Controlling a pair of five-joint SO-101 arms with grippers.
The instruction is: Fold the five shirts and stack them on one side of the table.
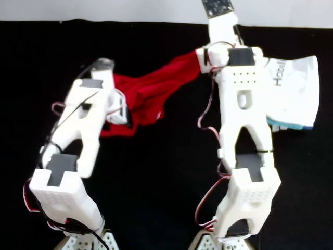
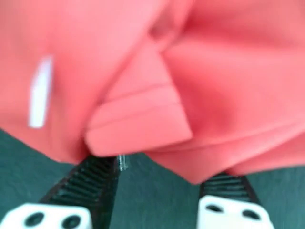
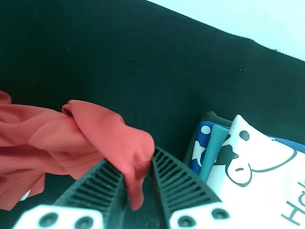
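Observation:
A red shirt (image 1: pixel 151 91) stretches across the black table (image 1: pixel 166 177) between my two grippers. My right gripper (image 1: pixel 202 58) at the back is shut on one bunched end of it (image 3: pixel 128 143), which is raised off the cloth. My left gripper (image 1: pixel 122 112) is at the shirt's other end. In the left wrist view its jaws (image 2: pixel 159 164) stand wide apart, and the red fabric (image 2: pixel 190 86) lies over the fingertips and hides them. A stack of folded shirts (image 1: pixel 294 91) lies at the back right, with a white printed one (image 3: pixel 257 162) on top.
Blue and teal folded shirts (image 3: pixel 207 143) show under the white one in the stack. The stack sits close beside the right arm's upper link. The table's far edge meets a pale wall (image 1: pixel 130 9). Dark tabletop stretches between and in front of the arms.

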